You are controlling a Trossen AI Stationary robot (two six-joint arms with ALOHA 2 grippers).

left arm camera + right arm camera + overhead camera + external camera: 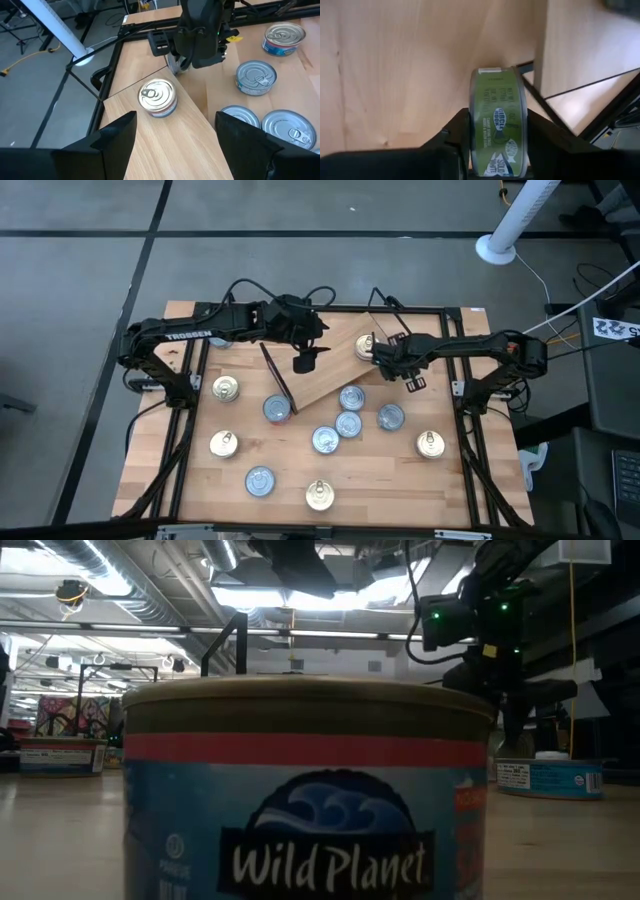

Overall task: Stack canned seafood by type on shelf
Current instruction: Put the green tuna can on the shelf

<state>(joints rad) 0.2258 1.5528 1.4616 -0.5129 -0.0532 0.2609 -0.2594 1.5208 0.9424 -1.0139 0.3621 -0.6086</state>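
The shelf (322,375), a light plank with a black wire leg frame (276,376), lies slantwise across the table's far middle. One gold-topped tin (157,96) stands flat on it near its far right end (364,346). Just beyond that tin, my right gripper (386,360) points steeply down, shut on a green-labelled tin (497,125) turned on its edge. My left gripper (175,150) hangs open above the plank's middle (305,362), touching nothing. Several more tins (349,423) lie on the table in front of the shelf. My right gripper pinches the green-labelled tin between its two fingers (462,132), one on each flat face, so the labelled side wall (496,107) faces the wrist camera. The fingers come from above, slanting down. The tin stands on edge over the table, past the plank's right end; whether its lower rim touches, I cannot tell.
Loose tins are scattered over the near half of the table, blue ones (260,480) and gold ones (320,496) (430,444) (227,388). One blue tin (300,790) stands right before the low camera. Black frame rails (470,430) run along both table sides.
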